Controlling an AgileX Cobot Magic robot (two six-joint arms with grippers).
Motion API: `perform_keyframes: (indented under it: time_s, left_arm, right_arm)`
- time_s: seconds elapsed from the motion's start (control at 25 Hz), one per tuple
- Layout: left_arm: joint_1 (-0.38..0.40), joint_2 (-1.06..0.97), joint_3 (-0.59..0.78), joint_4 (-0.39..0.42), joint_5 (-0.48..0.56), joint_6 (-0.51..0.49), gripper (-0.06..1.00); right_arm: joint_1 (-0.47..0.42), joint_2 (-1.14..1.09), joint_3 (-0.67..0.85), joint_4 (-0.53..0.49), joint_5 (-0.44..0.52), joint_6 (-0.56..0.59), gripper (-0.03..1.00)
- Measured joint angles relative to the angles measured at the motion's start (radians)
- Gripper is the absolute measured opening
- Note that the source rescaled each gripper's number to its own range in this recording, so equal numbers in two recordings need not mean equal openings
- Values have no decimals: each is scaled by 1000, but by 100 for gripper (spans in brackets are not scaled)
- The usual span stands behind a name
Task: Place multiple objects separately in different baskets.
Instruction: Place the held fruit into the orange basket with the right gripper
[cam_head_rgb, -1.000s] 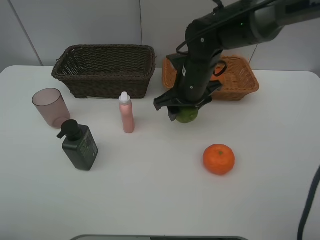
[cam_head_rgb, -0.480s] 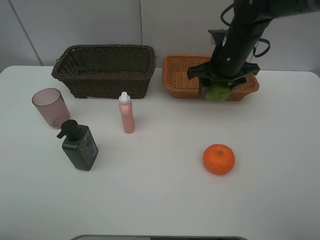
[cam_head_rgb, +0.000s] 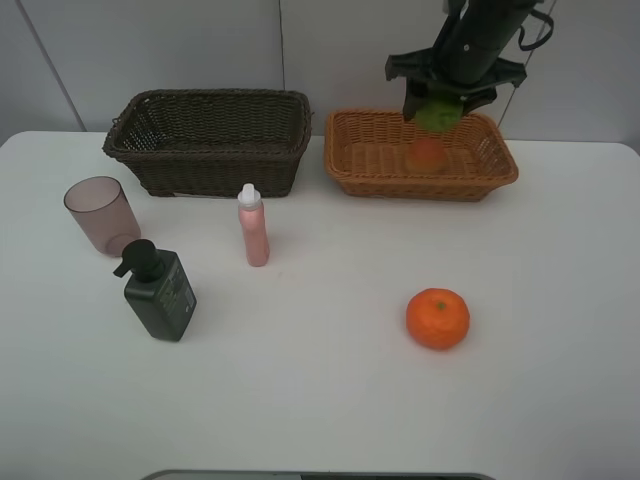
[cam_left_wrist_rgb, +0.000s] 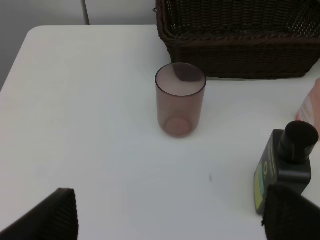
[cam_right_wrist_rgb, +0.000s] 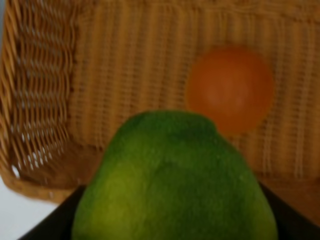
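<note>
My right gripper (cam_head_rgb: 440, 100) is shut on the green round fruit (cam_head_rgb: 437, 113) and holds it in the air over the light orange-brown basket (cam_head_rgb: 350, 160). The right wrist view shows the green fruit (cam_right_wrist_rgb: 175, 180) close up, above the red-yellow peach (cam_right_wrist_rgb: 230, 90) lying in that basket (cam_right_wrist_rgb: 100, 75). The peach (cam_head_rgb: 427, 153) also shows in the high view. The orange (cam_head_rgb: 437, 318) sits on the table. My left gripper (cam_left_wrist_rgb: 170, 220) stands open and empty, short of the pinkish cup (cam_left_wrist_rgb: 180, 106) and the pump bottle (cam_left_wrist_rgb: 287, 167).
The dark brown basket (cam_head_rgb: 210, 140) stands at the back left. In front of it are the cup (cam_head_rgb: 101, 214), the dark green pump bottle (cam_head_rgb: 158, 291) and the slim pink bottle (cam_head_rgb: 253, 226), all upright. The table is white.
My right gripper has lifted the green fruit off the table and carried it back and to the right, to a spot over the light basket. The left gripper has not moved.
</note>
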Motion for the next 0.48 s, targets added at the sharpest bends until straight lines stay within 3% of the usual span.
perform_keyframes:
  time_s: [0.48]
  left_arm:
    - [0, 0, 0, 0, 0, 0, 96]
  right_arm:
    - [42, 227, -232, 20, -8, 0, 2]
